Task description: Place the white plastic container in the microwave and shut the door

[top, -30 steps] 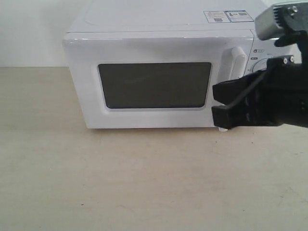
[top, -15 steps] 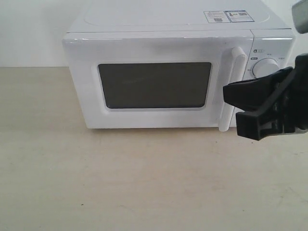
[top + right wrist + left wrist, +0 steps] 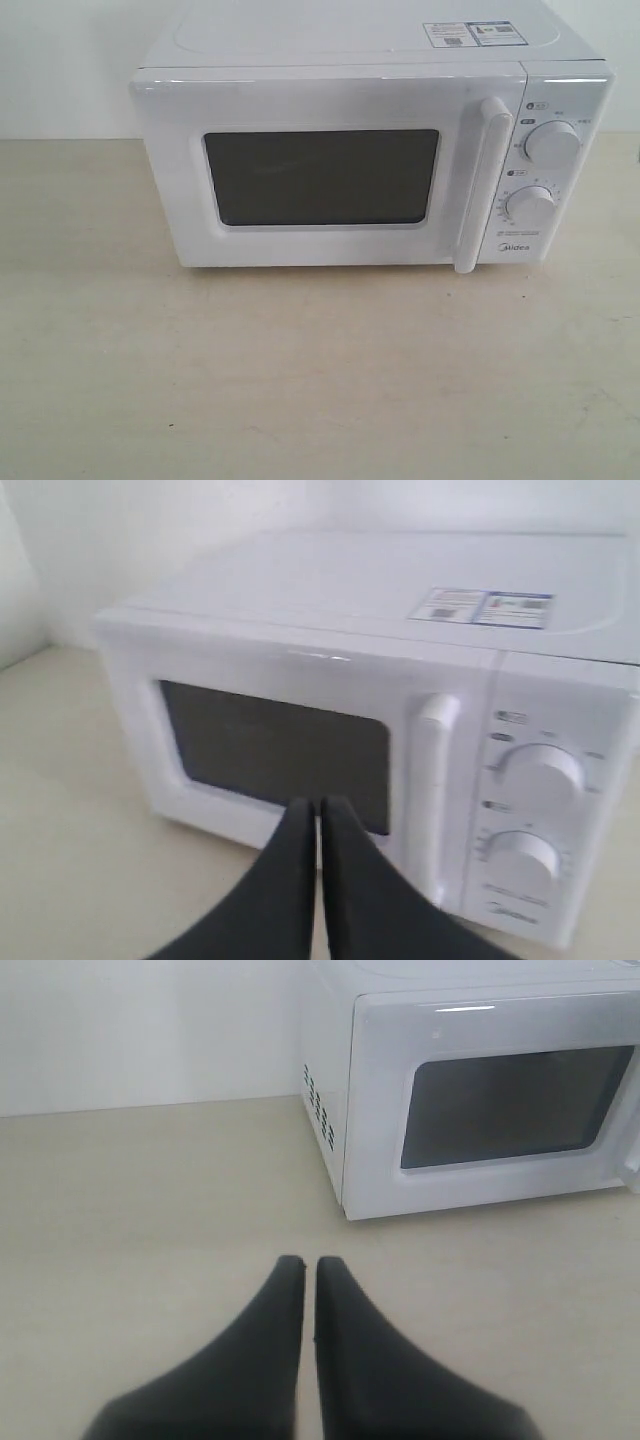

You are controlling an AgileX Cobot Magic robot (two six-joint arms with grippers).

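Note:
The white microwave (image 3: 370,150) stands at the back of the table with its door (image 3: 320,175) shut flat against the body; the bar handle (image 3: 482,185) is at the door's right edge. The white plastic container is out of view in every frame. Neither gripper shows in the exterior view. My left gripper (image 3: 309,1262) is shut and empty, high over the table off the microwave's (image 3: 480,1090) vented side. Empty too and shut, my right gripper (image 3: 319,804) is drawing off to the right, clear of the handle (image 3: 430,780).
Two round knobs (image 3: 552,143) (image 3: 531,206) sit on the microwave's right panel. A label (image 3: 474,33) lies on its top. A pale beige table (image 3: 300,370) spreads in front, and a white wall (image 3: 60,60) stands behind.
My right gripper, which stood in front of the handle and the knobs, has drawn off to the right and left the exterior view. The door has stayed shut.

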